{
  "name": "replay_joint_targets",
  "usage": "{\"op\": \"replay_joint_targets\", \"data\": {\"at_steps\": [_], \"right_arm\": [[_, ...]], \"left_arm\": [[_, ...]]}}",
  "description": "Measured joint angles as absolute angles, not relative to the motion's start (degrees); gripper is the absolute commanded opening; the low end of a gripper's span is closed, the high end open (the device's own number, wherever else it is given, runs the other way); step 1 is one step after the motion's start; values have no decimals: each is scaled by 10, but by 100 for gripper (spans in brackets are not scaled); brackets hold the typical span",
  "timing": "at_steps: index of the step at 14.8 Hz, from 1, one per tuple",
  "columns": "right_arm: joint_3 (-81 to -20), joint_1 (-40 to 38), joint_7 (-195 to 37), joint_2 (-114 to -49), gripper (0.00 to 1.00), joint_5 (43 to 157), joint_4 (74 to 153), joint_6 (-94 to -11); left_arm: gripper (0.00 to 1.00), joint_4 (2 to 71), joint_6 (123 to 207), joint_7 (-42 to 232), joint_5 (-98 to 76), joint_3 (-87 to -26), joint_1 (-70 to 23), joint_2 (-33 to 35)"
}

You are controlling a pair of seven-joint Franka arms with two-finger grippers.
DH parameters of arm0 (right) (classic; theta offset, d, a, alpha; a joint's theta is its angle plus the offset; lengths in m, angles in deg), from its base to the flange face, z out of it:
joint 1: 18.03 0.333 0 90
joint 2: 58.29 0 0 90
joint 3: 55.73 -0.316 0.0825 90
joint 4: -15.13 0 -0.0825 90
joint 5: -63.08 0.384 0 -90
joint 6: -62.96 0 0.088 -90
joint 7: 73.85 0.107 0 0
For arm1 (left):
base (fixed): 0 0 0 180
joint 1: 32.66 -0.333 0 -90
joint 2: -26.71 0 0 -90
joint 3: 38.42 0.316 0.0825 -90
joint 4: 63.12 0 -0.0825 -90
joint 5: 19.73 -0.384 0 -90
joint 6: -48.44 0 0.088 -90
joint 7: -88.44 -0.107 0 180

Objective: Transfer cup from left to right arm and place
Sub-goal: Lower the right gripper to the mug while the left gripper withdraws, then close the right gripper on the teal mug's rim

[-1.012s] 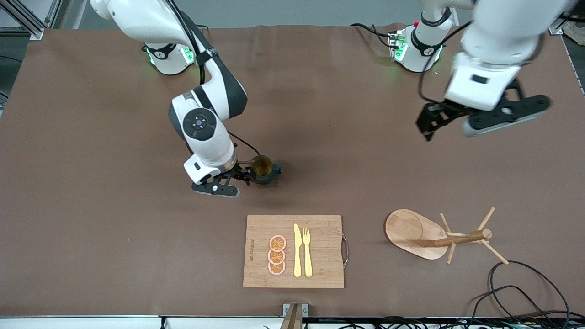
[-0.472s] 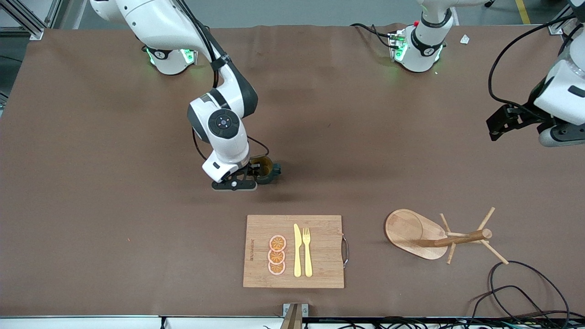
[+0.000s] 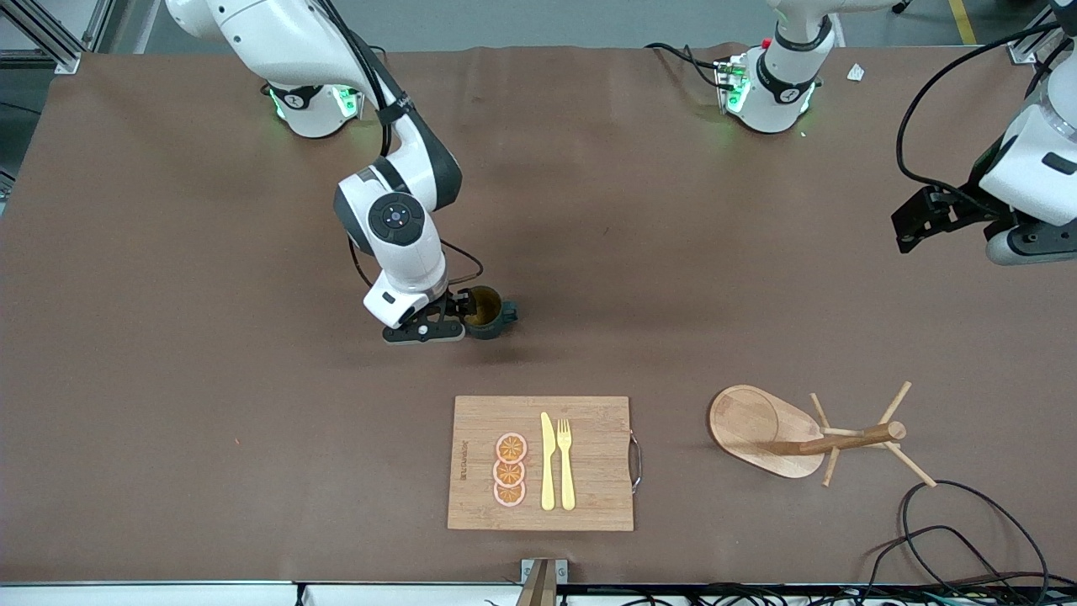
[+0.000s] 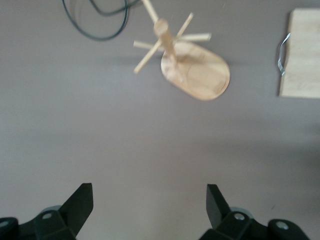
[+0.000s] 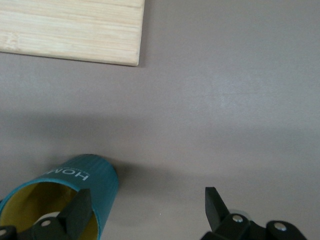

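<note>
the big brown table (image 3: 168, 379) fills the front view. the two white arms reach out over it from their bases.

the wooden cutting board (image 3: 540, 463) lies near the front camera, in the middle of the table. it has a thin metal handle (image 3: 636, 461) on the side toward the left arm's end. on the board lie three orange slices (image 3: 510, 470) in a row, then a yellow knife (image 3: 548, 461) and a yellow fork (image 3: 565, 463) side by side.

the wooden peg rack (image 3: 808, 433) stands toward the left arm's end of the table, beside the board but well apart from it. a black cable (image 3: 968, 539) curls on the table near the rack.

the right gripper (image 3: 458, 313) is low, right at the cup (image 3: 486, 312). its fingers are apart. in the right wrist view one finger (image 5: 80, 212) sits at the cup's rim, by the yellow inside, and the other finger is out over bare table. it does not squeeze the cup.

the left gripper (image 3: 913, 223) hangs high over the left arm's end of the table, well apart from the cup. its fingers (image 4: 80, 202) are wide apart with nothing in them, and this arm waits.

the cup is small and dark teal. it stands upright on the table, farther from the front camera than the board, and its handle points toward the left arm's end.
</note>
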State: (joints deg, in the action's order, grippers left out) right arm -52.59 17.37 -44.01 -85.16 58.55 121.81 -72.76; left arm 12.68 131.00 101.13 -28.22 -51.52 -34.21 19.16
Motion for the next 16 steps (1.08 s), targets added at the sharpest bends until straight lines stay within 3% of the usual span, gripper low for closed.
{"op": "replay_joint_targets", "data": {"at_steps": [5,10,14,16], "right_arm": [[-541,174,-440,-850,100,602,1228,-736],[-542,174,-440,-849,93,604,1231,-736],[-544,174,-440,-849,88,624,1235,-736],[-545,175,-440,-849,82,632,1238,-738]], "left_arm": [[100,140,1285,1008,-258,-515,-367,195],[100,140,1279,923,-257,-509,-369,198],[100,159,1288,882,-257,-420,-305,217],[100,177,1294,870,-256,-407,-302,231]]}}
